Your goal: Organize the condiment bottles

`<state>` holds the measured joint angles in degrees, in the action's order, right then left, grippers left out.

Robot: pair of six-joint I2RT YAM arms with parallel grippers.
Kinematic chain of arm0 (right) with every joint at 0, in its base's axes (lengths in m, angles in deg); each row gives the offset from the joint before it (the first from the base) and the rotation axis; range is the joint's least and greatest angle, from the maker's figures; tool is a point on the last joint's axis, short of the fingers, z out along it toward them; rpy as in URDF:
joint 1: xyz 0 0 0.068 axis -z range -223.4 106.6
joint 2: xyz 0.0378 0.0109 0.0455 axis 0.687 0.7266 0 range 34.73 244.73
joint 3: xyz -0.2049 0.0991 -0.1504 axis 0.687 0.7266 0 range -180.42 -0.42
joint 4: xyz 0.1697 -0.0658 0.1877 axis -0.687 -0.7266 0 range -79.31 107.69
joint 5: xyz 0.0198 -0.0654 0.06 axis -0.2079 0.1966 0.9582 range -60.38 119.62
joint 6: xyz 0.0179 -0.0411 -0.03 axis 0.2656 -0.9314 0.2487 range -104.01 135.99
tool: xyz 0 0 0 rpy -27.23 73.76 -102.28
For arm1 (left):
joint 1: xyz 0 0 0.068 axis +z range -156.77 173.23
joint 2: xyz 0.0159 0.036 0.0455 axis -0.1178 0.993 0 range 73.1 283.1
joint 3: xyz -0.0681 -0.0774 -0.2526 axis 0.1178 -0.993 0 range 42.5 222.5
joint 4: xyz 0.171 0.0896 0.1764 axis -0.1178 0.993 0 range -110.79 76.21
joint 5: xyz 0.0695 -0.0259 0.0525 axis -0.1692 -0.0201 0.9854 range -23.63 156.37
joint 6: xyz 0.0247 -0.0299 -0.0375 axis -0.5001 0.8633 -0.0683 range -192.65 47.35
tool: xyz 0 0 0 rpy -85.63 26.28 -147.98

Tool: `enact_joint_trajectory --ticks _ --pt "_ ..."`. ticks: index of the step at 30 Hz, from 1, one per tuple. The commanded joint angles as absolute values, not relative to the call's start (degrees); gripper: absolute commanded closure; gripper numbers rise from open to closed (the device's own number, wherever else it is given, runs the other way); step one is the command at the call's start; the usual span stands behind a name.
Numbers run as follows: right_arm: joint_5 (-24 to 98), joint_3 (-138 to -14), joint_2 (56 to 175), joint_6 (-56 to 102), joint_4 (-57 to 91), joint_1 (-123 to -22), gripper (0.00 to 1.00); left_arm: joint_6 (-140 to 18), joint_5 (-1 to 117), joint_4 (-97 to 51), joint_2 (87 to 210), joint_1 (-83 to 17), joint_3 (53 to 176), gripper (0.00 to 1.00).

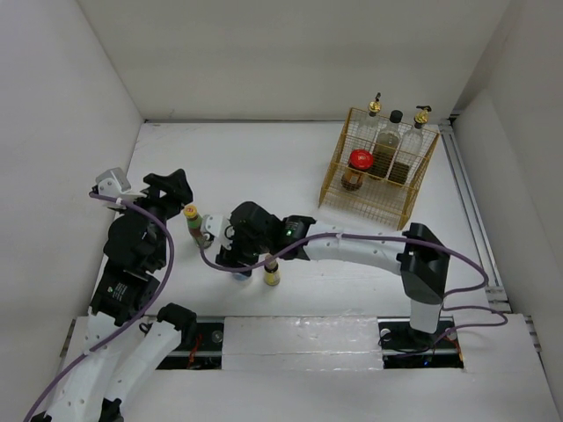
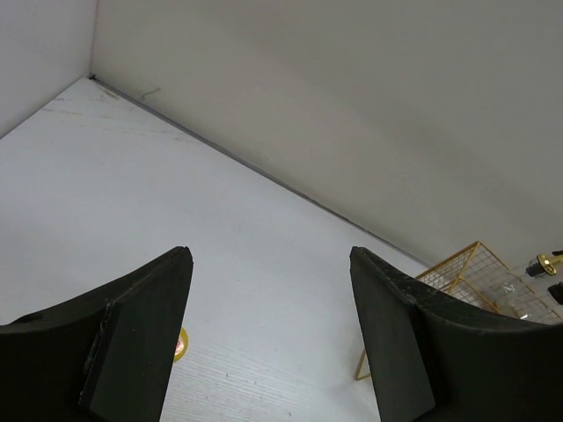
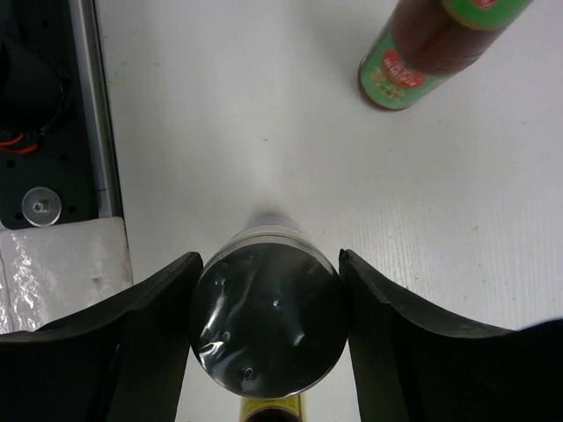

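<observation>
In the right wrist view a silver-lidded jar [image 3: 268, 321] stands upright on the white table, and my right gripper [image 3: 268, 259] is shut on its sides. From above, that gripper [image 1: 236, 262] hangs low at the table's middle front. A small yellow bottle [image 1: 272, 274] stands just right of it. The colourful-labelled bottle [image 1: 193, 220] with a yellow cap stands to its left, also seen lying across the corner of the right wrist view [image 3: 431, 48]. My left gripper [image 2: 268, 334] is open over bare table with nothing between its fingers. It sits at the left near that bottle [image 1: 176, 189].
A gold wire basket [image 1: 413, 189] at the back right holds two gold-spouted bottles [image 1: 376, 107], a black-capped jar [image 1: 396, 119] and a red-lidded jar [image 1: 359, 160]. White walls close in the table. The arms' base rail [image 3: 53, 132] runs just in front of the held jar.
</observation>
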<state>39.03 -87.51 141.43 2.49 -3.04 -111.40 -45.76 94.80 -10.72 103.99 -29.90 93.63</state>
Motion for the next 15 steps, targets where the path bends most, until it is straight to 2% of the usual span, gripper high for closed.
enact_joint_trajectory --ticks 1,7,15 --pt "37.53 -91.73 133.98 4.20 7.12 -108.80 0.42 -46.38 94.41 -12.97 103.51 -29.71 94.62 0.32" --pt "38.24 -90.16 124.57 7.64 13.29 -100.89 0.43 -46.38 94.41 -13.49 102.89 -29.71 94.62 0.32" --pt "23.59 -81.81 105.43 12.39 15.41 -83.49 0.43 -46.38 90.99 -14.01 104.12 -29.71 94.00 0.32"
